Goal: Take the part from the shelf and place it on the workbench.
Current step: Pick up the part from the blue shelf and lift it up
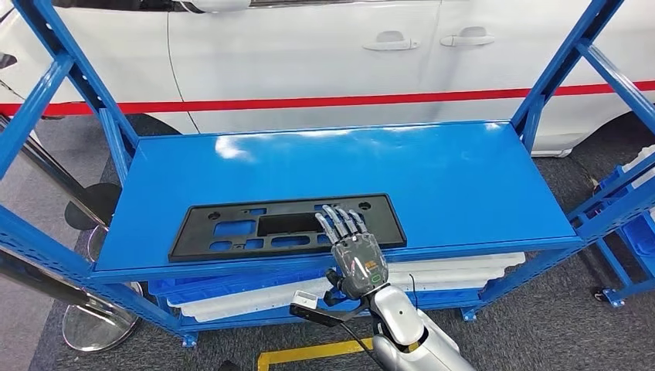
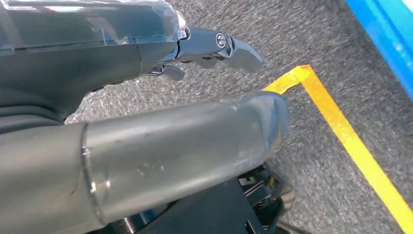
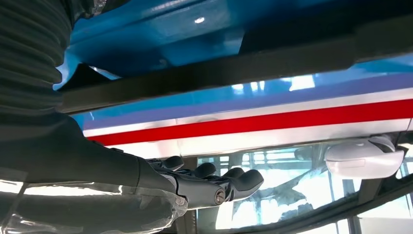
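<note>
Shelf (image 1: 463,178), blue steel, stands before a white car (image 1: 309,54) w/ red stripe. Part (image 1: 224,212), flat black panel w/ cutouts, lies on top deck near front edge. Right hand (image 1: 351,247): fingers straight and apart, stretched over part's right portion, gripping nothing. Left hand (image 2: 146,122) hangs over grey carpet by yellow tape (image 2: 341,126); fingers extended, holding nothing.

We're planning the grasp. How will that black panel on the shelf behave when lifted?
The panel is long, thin and full of cutouts, so it probably flexes if lifted by one end. It lies flat on the glossy shelf, so it may slide when pushed.
</note>
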Motion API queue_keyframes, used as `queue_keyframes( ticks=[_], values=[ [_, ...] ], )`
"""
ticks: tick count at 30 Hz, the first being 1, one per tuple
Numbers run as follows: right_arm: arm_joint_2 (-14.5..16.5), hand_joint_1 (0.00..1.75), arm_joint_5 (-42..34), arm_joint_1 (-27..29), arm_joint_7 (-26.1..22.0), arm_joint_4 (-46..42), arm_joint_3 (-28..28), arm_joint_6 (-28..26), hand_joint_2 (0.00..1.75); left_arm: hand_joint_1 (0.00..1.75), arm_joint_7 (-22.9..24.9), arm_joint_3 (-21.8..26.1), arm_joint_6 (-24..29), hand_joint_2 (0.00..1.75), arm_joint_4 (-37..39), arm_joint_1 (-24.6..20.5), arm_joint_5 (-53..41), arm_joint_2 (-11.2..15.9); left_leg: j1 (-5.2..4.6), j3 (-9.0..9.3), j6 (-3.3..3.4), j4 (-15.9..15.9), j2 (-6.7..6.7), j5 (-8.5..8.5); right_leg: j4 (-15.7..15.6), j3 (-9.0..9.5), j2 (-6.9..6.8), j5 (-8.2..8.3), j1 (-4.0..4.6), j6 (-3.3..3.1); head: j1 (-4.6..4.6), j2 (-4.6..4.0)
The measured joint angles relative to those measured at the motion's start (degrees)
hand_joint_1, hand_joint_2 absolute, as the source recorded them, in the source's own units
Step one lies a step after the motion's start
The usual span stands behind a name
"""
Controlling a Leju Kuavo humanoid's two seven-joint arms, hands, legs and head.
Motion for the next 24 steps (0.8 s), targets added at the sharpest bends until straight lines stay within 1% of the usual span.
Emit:
queue_keyframes(
  ticks=[2, 3, 4, 5, 6, 7, 8, 9, 10, 11, 12, 13, 14, 15, 16, 18, 19, 20, 21, 22, 23, 24],
  values=[
    [0.00, 0.00, -0.02, -0.07, 0.00, 0.05, 0.00, 0.00, 1.75, 0.00, 0.00, -0.05, -0.03, 0.00, 0.11, -0.04, 0.02, 0.00, -0.02, 0.25, -0.21, 0.05, 0.00, -0.31, -3.07, 1.23, -0.04, 1.38, 0.03, -0.19, 0.01, 0.00],
    [0.01, 0.00, -0.03, -0.13, -0.01, 0.10, 0.00, 0.01, 1.75, 0.00, 0.00, -0.09, -0.05, 0.00, 0.20, -0.10, 0.06, 0.01, -0.13, 0.33, -0.46, 0.17, -0.02, -0.55, -4.81, 1.96, -0.06, 1.75, 0.15, -0.35, 0.01, 0.00],
    [-0.01, 0.00, -0.08, -0.21, 0.00, 0.18, -0.02, 0.01, 1.75, 0.00, 0.01, -0.15, -0.08, 0.00, 0.32, -0.17, 0.12, 0.05, -0.21, 0.43, -0.87, 0.17, 0.00, -0.86, -6.42, 2.58, -0.03, 1.92, 0.31, -0.70, 0.01, 0.00],
    [-0.01, 0.00, -0.14, -0.31, 0.01, 0.24, -0.04, 0.01, 1.75, 0.00, 0.02, -0.22, -0.11, 0.00, 0.43, -0.26, 0.20, 0.11, -0.27, -0.56, -1.46, 2.50, 0.04, -2.23, -7.04, 3.24, -0.04, 1.31, 0.32, -1.34, 0.00, 0.00],
    [-0.01, 0.00, -0.20, -0.39, 0.02, 0.31, -0.07, 0.01, 1.75, 0.00, 0.03, -0.27, -0.14, 0.00, 0.52, -0.34, 0.27, 0.20, -0.30, -2.21, -2.04, 5.95, 0.08, -3.97, -7.58, 3.90, -0.05, 0.75, 0.33, -1.97, -0.01, 0.00],
    [-0.02, 0.00, -0.25, -0.45, 0.03, 0.38, -0.09, 0.00, 1.75, 0.00, 0.04, -0.32, -0.16, 0.00, 0.60, -0.33, 0.33, 0.28, -0.21, -4.41, -2.52, 10.17, 0.14, -5.81, -7.77, 4.45, -0.07, 0.29, 0.27, -2.56, -0.02, 0.00],
    [0.00, 0.00, -0.28, -0.48, 0.03, 0.45, -0.09, 0.01, 1.75, 0.00, 0.06, -0.34, -0.19, 0.00, 0.66, -0.28, 0.35, 0.36, -0.15, -6.95, -2.85, 14.79, 0.16, -7.40, -8.01, 5.16, -0.12, -0.10, 0.18, -2.96, -0.02, 0.00],
    [0.00, 0.00, -0.28, -0.46, 0.03, 0.52, -0.09, 0.01, 1.75, 0.00, 0.07, -0.34, -0.20, 0.00, 0.68, -0.16, 0.35, 0.40, -0.11, -8.48, -2.91, 16.61, 0.16, -7.23, -7.96, 5.47, -0.09, -0.42, 0.23, -2.98, -0.02, 0.00],
    [0.00, 0.00, -0.30, -0.44, 0.03, 0.57, -0.09, 0.01, 1.75, 0.00, 0.04, -0.34, -0.21, 0.00, 0.70, -0.07, 0.35, 0.45, -0.09, -8.97, -2.89, 16.19, 0.16, -5.80, -7.89, 5.87, -0.02, -0.78, 0.27, -2.96, -0.02, 0.00],
    [0.00, 0.00, -0.34, -0.44, 0.03, 0.60, -0.09, 0.02, 1.75, 0.00, -0.06, -0.34, -0.22, 0.00, 0.70, -0.03, 0.36, 0.50, -0.08, -8.37, -2.76, 13.60, 0.17, -3.35, -7.82, 6.38, 0.05, -1.20, 0.28, -2.88, -0.02, 0.00],
    [0.00, 0.00, -0.38, -0.44, 0.03, 0.60, -0.09, 0.02, 1.75, 0.00, -0.25, -0.36, -0.22, 0.00, 0.71, -0.01, 0.38, 0.57, -0.09, -7.07, -2.51, 9.58, 0.17, -0.56, -7.77, 6.89, 0.10, -1.67, 0.29, -2.76, -0.02, 0.00],
    [0.00, 0.00, -0.43, -0.48, 0.03, 0.62, -0.09, 0.03, 1.75, 0.00, -0.50, -0.37, -0.22, 0.00, 0.73, -0.04, 0.41, 0.67, -0.22, -5.64, -2.25, 5.94, 0.17, 1.43, -7.69, 7.27, 0.13, -2.10, 0.40, -2.56, -0.02, 0.00],
    [0.01, 0.00, -0.48, -0.52, 0.03, 0.63, -0.09, 0.05, 1.75, 0.00, -0.75, -0.39, -0.23, 0.00, 0.75, -0.09, 0.45, 0.76, -0.35, -4.52, -1.96, 3.20, 0.16, 2.43, -7.62, 7.44, 0.15, -2.42, 0.47, -2.32, -0.02, 0.00],
    [0.01, 0.00, -0.52, -0.56, 0.03, 0.64, -0.09, 0.09, 1.75, 0.00, -0.98, -0.42, -0.24, 0.00, 0.78, -0.10, 0.52, 0.85, -0.50, -3.94, -1.72, 1.76, 0.14, 2.59, -7.63, 7.47, 0.18, -2.63, 0.51, -2.04, -0.01, 0.00],
    [0.01, 0.00, -0.58, -0.61, 0.03, 0.64, -0.09, 0.15, 1.75, 0.00, -1.13, -0.44, -0.25, 0.00, 0.80, -0.07, 0.63, 0.92, -0.64, -3.73, -1.50, 1.47, 0.12, 2.17, -7.73, 7.47, 0.19, -2.71, 0.55, -1.76, -0.01, 0.00],
    [0.01, 0.00, -0.80, -0.77, 0.09, 0.64, -0.09, 0.34, 1.75, 0.00, -1.31, -0.51, -0.26, 0.00, 0.83, 0.07, 0.90, 1.02, -0.40, -3.37, -1.02, 0.78, 0.09, 2.03, -7.94, 7.72, 0.19, -2.97, 0.55, -1.21, -0.01, 0.00],
    [0.01, 0.00, -0.93, -0.95, 0.13, 0.64, -0.10, 0.44, 1.75, 0.00, -1.38, -0.55, -0.26, 0.00, 0.84, 0.10, 1.04, 1.06, -0.20, -2.99, -0.73, 0.42, 0.10, 2.03, -7.33, 7.62, 0.16, -3.47, 0.57, -0.98, -0.01, 0.00],
    [0.01, 0.02, -1.10, -1.18, 0.15, 0.68, -0.10, 0.53, 1.75, 0.00, -1.53, -0.63, -0.24, 0.00, 0.86, 0.04, 1.20, 1.08, 0.01, -2.57, -0.45, 0.06, 0.12, 2.02, -5.47, 6.84, 0.13, -4.48, 0.57, -0.74, 0.00, 0.00],
    [0.01, 0.41, -1.26, -1.40, 0.14, 0.76, -0.11, 0.60, 1.75, 0.00, -1.71, -0.72, -0.20, 0.00, 0.89, -0.04, 1.36, 1.09, 0.10, -2.19, -0.20, -0.16, 0.16, 1.93, -2.45, 5.32, 0.09, -5.88, 0.46, -0.54, 0.01, 0.00],
    [0.01, 0.84, -1.45, -1.56, 0.09, 0.90, -0.11, 0.65, 1.75, 0.00, -1.86, -0.83, -0.13, 0.00, 0.95, -0.11, 1.50, 1.09, 0.10, -1.94, 0.00, -0.21, 0.17, 1.74, 1.50, 3.06, 0.07, -7.38, 0.38, -0.33, 0.01, 0.00],
    [0.01, 1.27, -1.69, -1.64, 0.01, 1.12, -0.11, 0.71, 1.75, 0.00, -1.96, -0.96, 0.00, 0.00, 1.01, -0.15, 1.61, 1.11, 0.10, -1.73, 0.11, -0.19, 0.15, 1.52, 5.33, 0.64, 0.06, -8.48, 0.23, -0.14, 0.00, 0.00],
    [0.01, 1.69, -1.95, -1.67, -0.09, 1.42, -0.10, 0.75, 1.75, 0.00, -1.96, -1.14, 0.11, 0.00, 1.08, -0.13, 1.72, 1.15, 0.10, -1.46, 0.14, -0.16, 0.12, 1.25, 7.68, -1.21, 0.05, -8.50, 0.08, 0.02, 0.00, 0.00]
  ],
)
